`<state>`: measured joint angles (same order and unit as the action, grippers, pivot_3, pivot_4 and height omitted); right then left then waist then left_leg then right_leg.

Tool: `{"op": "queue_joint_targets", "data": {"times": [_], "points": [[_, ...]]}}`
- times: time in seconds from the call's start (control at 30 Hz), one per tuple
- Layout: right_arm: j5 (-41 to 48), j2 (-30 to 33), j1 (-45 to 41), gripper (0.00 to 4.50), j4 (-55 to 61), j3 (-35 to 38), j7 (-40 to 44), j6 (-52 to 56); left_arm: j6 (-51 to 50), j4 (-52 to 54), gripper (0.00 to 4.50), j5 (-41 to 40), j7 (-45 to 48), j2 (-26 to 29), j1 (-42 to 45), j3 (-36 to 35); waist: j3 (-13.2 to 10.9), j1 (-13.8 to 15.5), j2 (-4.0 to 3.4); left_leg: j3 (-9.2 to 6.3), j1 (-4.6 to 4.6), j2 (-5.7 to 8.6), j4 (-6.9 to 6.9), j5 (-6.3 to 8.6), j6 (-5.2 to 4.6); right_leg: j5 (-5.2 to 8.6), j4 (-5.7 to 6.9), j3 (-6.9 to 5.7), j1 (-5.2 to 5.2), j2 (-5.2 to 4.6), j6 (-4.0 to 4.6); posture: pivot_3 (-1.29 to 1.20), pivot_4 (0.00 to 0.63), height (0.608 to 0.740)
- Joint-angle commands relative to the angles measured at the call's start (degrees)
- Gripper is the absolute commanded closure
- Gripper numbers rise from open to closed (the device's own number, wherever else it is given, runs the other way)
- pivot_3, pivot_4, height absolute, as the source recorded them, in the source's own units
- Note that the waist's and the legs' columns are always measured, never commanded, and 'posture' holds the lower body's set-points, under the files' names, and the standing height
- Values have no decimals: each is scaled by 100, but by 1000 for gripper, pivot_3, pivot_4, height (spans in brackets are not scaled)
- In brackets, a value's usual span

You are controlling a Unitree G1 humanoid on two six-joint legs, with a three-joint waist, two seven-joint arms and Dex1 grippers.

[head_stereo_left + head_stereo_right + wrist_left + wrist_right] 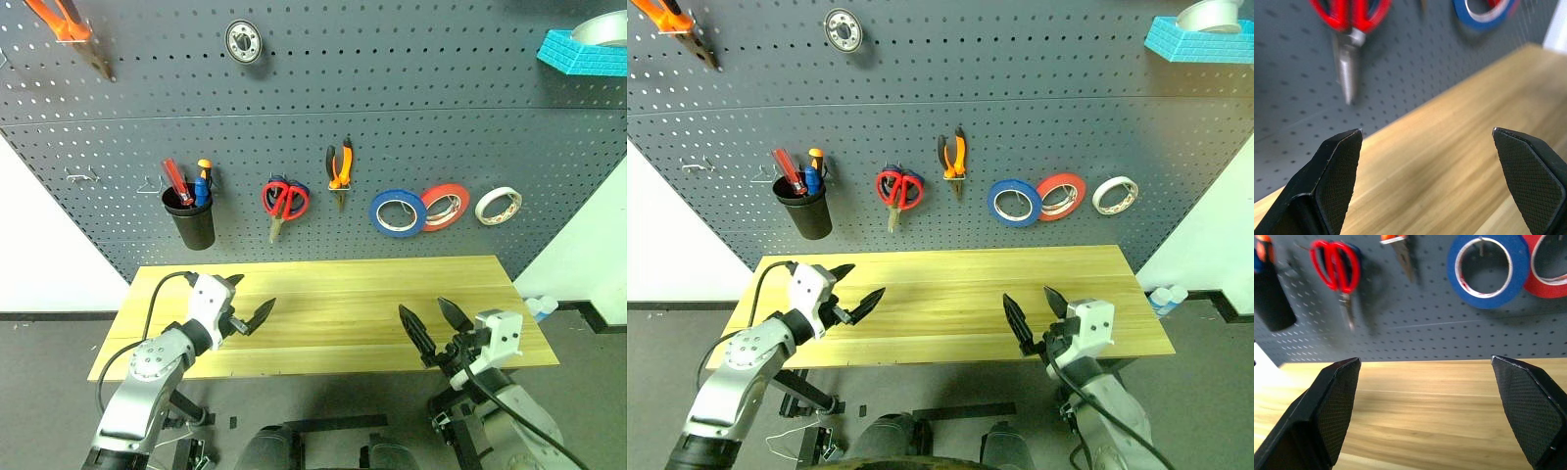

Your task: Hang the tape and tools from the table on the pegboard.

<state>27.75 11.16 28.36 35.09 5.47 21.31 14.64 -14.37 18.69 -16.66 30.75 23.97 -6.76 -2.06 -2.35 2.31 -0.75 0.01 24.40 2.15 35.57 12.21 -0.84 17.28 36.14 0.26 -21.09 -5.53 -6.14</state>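
The blue tape (397, 211) hangs on the dark grey pegboard (294, 88). To its left hang the orange-and-black pliers (339, 168) and the red-handled scissors (284, 201). A small blue-handled screwdriver (199, 191) stands in a black cup (193, 227) on the board. The light wood table (333, 289) below is bare. My left gripper (250, 299) hovers open over the table's left part, nothing between its fingers. My right gripper (421, 305) is open and empty over the table's front right. In the right wrist view, the blue tape (1486, 271) and scissors (1337, 269) hang ahead.
A red-orange tape roll (444, 206) and a white roll (498, 205) hang right of the blue one. The cup also holds a red and an orange-black screwdriver. Orange pliers (59, 20), a round metal part (242, 41) and a turquoise shelf (578, 51) sit high on the board.
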Motion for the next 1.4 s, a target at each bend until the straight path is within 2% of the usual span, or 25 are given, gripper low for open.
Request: {"op": "queue_joint_targets", "data": {"times": [0.03, 0.37, 0.67, 0.83, 1.03, 1.4], "points": [[407, -31, 96, 0, 556, -138, 30, 82, -107, 593, 63, -362, 23, -8, 4, -217, 21, 1, 4, 0, 0, 0, 0, 0, 0, 0, 0, 0, 0, 0, 0, 44, 0, 740], [795, 124, 226, 0, 851, -607, 104, 404, -385, 590, 63, -832, 284, -211, 3, 37, 60, -1, 10, 0, -4, -1, 0, 1, 0, 8, -3, 0, 5, 0, 5, 27, 0, 740], [1038, 180, 224, 0, 1075, -744, -26, 538, 784, -222, 63, -492, 762, -460, -594, 302, 67, -6, 11, 1, -1, 0, -2, 1, 0, 17, -9, 3, 1, -1, 9, 26, 0, 740], [1111, 245, 182, 0, 968, -732, 40, 555, 1163, -124, 63, -496, 937, -492, -1045, 383, 68, -7, 11, 2, -2, -1, -13, 1, -1, 18, -13, 3, 1, -4, 10, 27, 0, 740], [1128, 270, 136, 0, 787, -704, 142, 509, 892, 513, 63, -511, 708, -494, -1219, 563, 68, -10, 11, 2, -2, -1, -20, 1, -1, 22, -16, 3, 0, -4, 9, 26, 0, 740], [1058, 280, 246, 0, 665, -785, 327, 378, 355, 686, 63, -710, 522, -469, -846, 523, 69, -8, 10, 3, -2, 0, -24, 1, -1, 24, -21, 2, -1, -3, 8, 31, 0, 740]]}}
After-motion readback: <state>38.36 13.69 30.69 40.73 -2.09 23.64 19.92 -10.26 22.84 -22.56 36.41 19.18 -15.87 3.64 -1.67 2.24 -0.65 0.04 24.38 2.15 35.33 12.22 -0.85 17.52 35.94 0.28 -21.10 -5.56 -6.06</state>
